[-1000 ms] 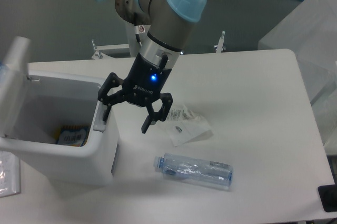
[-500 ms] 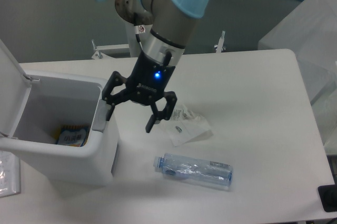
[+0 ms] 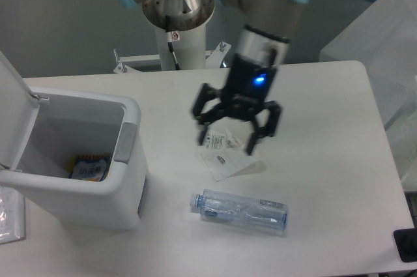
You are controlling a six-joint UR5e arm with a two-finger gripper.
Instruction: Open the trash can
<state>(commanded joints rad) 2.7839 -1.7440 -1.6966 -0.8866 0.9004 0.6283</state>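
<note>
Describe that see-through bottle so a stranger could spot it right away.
Start at the big white trash can on the table's left, lid open. Just right of its base a clear plastic bottle lies on its side. Unlike the flat crinkled plastic wrapper above it, under the gripper, it is round and long.

The tool (image 3: 229,140) swung right, away from the trash can (image 3: 78,160).

One trash can (image 3: 85,179) at the left, one clear plastic bottle (image 3: 240,211) near the front, one crumpled plastic wrapper (image 3: 225,154), and one colourful packet (image 3: 88,167) inside the can.
</note>
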